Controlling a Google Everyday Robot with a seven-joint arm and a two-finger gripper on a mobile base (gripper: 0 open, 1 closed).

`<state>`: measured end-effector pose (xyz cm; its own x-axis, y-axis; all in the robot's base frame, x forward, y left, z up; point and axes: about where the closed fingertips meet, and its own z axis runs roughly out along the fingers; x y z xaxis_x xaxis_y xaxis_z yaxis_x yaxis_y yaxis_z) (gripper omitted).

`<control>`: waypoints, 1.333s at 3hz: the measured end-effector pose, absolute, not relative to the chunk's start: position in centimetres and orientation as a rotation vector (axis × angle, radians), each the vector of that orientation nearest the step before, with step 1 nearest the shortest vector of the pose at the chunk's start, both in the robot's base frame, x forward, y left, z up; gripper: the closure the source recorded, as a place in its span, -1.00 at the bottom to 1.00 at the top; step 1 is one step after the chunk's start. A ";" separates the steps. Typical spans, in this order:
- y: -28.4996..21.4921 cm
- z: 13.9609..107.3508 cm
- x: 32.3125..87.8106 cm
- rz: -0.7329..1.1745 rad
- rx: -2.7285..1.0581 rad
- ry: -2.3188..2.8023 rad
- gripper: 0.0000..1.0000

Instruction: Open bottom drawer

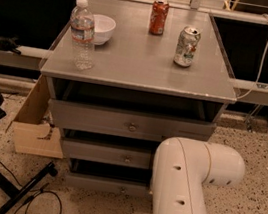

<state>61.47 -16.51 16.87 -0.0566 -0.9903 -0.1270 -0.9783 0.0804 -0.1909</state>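
Note:
A grey cabinet [139, 74] has three drawers stacked under its flat top. The bottom drawer [104, 184] is the lowest, near the floor, with a small round metal knob [122, 190]; its front sits a little out from the frame. The middle drawer [106, 154] and top drawer [121, 122] are above it. My white arm [187, 188] fills the lower right and covers the right ends of the middle and bottom drawers. My gripper is out of view, hidden beyond the arm.
On the cabinet top stand a water bottle [83, 32], a white bowl [102, 27], a red can [159, 17] and a silver can [186, 46]. A cardboard box [35, 124] leans at the cabinet's left. A black stand and cable [15, 186] lie on the floor.

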 end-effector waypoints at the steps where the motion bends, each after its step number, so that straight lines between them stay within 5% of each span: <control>1: -16.4 18.0 62.2 -0.106 -1.994 2.113 1.00; 4: -20.5 19.1 59.9 -0.127 -1.915 2.264 1.00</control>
